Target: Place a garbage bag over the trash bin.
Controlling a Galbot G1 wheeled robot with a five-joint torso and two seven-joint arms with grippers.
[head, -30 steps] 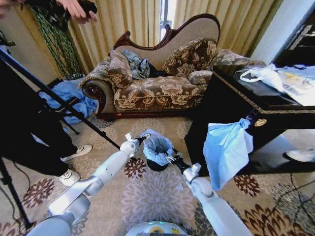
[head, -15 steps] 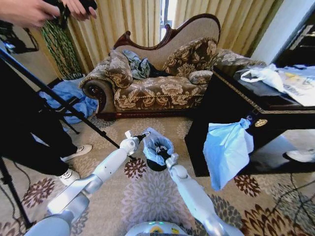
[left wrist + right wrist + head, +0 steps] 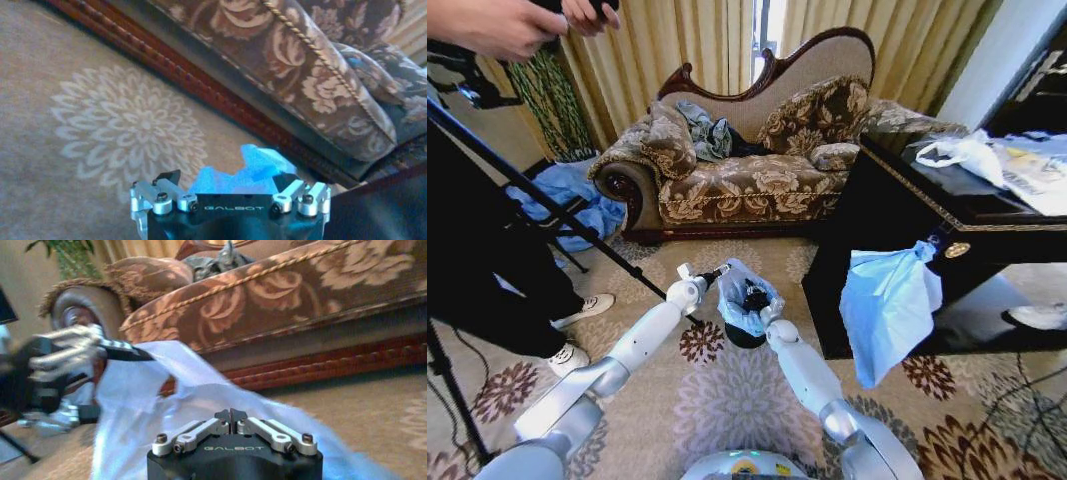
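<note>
The small black trash bin (image 3: 745,337) stands on the patterned carpet in front of the sofa, with the light-blue garbage bag (image 3: 739,292) draped loosely over its top. My left gripper (image 3: 719,272) is at the bag's raised far-left edge, open, with the bag (image 3: 241,167) bunched between its fingers (image 3: 167,177). My right gripper (image 3: 755,298) is shut and sits in the bag's mouth above the bin. In the right wrist view its closed tips (image 3: 231,412) point over the bag (image 3: 160,390), and one black finger (image 3: 127,353) of the left gripper lies against the plastic.
A floral sofa (image 3: 747,185) stands just behind the bin. A black table (image 3: 897,215) is close on the right, with a larger bunch of blue plastic (image 3: 887,300) hanging from it and a white bag (image 3: 967,150) on top. A tripod leg (image 3: 557,205) and a person's shoes (image 3: 582,308) are at the left.
My right arm has swung left from beside the bin, bringing its gripper over and into the bag's mouth. The left gripper has stayed at the bag's edge.
</note>
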